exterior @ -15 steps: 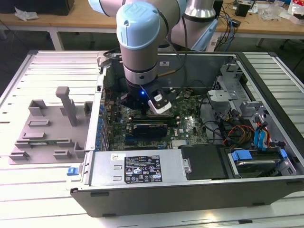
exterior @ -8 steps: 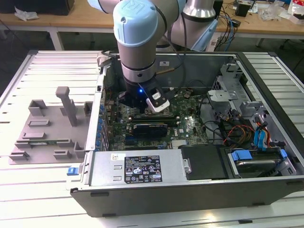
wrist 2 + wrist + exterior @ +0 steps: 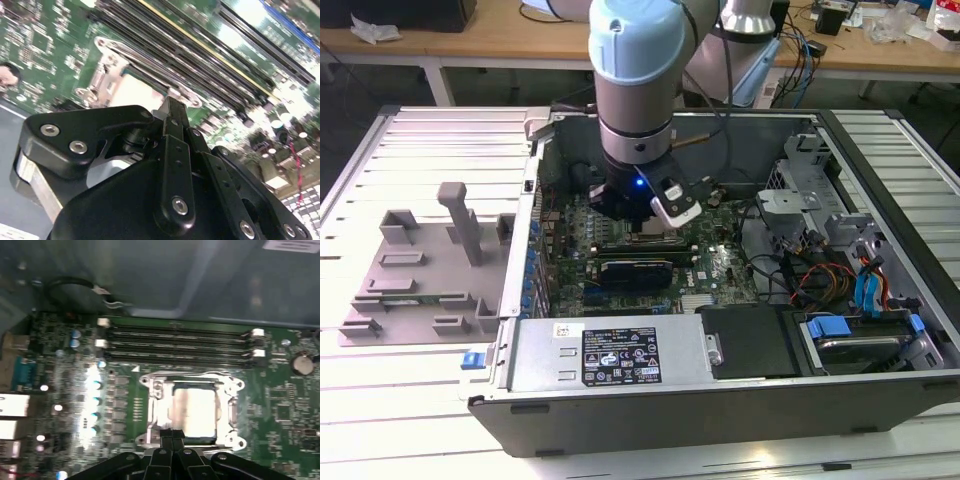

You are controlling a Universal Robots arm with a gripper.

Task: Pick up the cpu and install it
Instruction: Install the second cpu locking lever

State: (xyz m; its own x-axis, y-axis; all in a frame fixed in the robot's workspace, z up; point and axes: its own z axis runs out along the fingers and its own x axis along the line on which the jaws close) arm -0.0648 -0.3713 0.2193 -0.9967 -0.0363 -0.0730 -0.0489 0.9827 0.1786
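My gripper [image 3: 172, 436] looks pressed together, empty, just above the socket frame [image 3: 150, 412]. The cpu [image 3: 194, 411] sits in it; if misseated, pins risk bending.

A slatted metal table [image 3: 410, 150] fills the foreground; cluttered wooden benches [image 3: 500, 45] stand behind.

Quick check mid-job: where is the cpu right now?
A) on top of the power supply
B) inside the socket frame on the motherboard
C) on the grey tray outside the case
B: in the first wrist view the pale silvery cpu lies within the metal socket frame on the motherboard, with the gripper at its edge.
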